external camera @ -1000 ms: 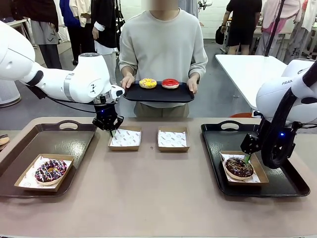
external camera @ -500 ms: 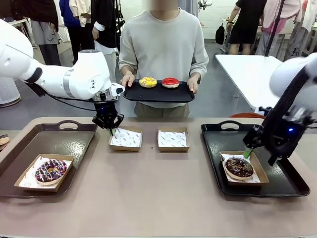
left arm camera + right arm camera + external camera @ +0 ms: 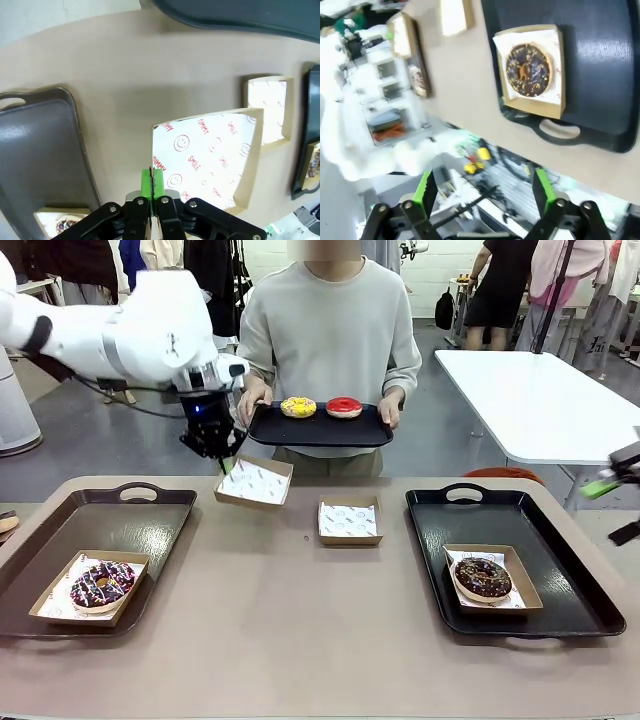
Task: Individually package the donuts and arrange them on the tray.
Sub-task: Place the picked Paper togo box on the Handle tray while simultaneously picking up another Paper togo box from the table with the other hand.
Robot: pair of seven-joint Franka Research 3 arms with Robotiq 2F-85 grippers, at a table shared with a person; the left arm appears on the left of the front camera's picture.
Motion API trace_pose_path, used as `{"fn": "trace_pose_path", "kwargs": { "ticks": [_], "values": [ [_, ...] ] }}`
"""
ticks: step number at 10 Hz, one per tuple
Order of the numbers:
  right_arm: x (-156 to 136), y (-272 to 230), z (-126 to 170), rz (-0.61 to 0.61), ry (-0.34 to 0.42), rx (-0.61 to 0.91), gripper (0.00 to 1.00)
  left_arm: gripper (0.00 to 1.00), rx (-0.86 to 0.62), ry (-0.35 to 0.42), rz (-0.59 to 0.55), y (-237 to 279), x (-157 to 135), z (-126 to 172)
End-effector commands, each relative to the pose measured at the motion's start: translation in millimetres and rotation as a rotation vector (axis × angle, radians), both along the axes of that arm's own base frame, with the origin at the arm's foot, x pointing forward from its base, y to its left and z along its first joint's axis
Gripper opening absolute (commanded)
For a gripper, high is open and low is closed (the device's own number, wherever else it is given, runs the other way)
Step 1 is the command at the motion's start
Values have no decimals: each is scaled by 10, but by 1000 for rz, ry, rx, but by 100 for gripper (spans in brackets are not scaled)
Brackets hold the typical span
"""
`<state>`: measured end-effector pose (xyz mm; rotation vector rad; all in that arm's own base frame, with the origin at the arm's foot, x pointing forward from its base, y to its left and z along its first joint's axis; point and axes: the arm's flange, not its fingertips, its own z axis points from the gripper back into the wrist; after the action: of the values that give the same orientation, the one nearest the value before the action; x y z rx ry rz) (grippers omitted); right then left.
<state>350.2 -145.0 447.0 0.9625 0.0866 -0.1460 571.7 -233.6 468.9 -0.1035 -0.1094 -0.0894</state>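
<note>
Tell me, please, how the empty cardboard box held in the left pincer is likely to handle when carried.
The box is probably light: the left pincer holds it up by one wall alone. It hangs tilted, so it may swing. Its printed paper liner looks loose and could slide out.

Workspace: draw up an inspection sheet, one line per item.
Surface: tan table, with left tray and right tray on it.
Job's things: left chocolate donut and right chocolate donut boxed on those trays; yellow donut and red donut on the person's tray.
Clutter: empty box on the table.
Grippers: left gripper shut on edge of lined box, held off the table; right gripper open, empty.
Cables: black cable under left arm.
Surroundings: person opposite; white table beyond.
</note>
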Motion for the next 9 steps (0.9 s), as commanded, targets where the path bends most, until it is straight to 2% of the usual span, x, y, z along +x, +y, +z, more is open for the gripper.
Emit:
{"fn": "trace_pose_path", "kwargs": {
  "ticks": [1, 4, 6, 8, 9],
  "values": [
    [53, -350, -95, -45, -32, 175, 100, 0, 7, -13, 0, -67, 91, 233],
    [-63, -819, -249, -141, -60, 287, 100, 0, 19, -16, 29, -191, 254, 445],
    [-138, -910, -394, -214, -60, 287, 100, 0, 26, -2, 39, -236, 374, 439],
    [-268, -931, -440, -269, -94, 262, 100, 0, 22, 16, 38, -232, 460, 390],
    [-297, -914, -439, -266, -98, 257, 100, 0, 1, -5, 20, -178, 323, 366]
  ]
}}
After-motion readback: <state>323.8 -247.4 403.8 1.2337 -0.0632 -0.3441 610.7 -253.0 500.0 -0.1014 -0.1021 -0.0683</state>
